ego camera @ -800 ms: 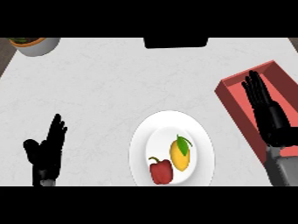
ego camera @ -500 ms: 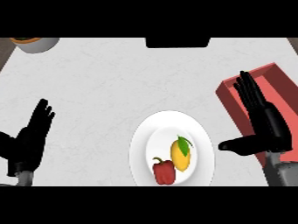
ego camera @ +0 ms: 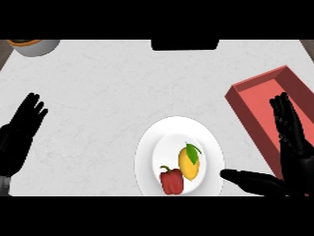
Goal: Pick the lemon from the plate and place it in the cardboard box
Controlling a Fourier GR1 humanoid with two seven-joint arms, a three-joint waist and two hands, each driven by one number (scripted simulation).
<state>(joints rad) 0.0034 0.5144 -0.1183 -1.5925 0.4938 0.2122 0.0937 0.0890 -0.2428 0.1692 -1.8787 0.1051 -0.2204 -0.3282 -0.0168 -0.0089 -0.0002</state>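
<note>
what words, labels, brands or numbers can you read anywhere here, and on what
None: no words, labels, numbers or signs show on the lemon, the plate, the red pepper, the red box or the grey bowl.

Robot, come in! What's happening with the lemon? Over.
Left hand open, right hand open, both empty. Lemon on the plate. Pepper right beside it. Box by right hand.

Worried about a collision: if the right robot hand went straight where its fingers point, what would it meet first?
Likely the far wall of the red box, if the right robot hand is low enough; height is unclear.
</note>
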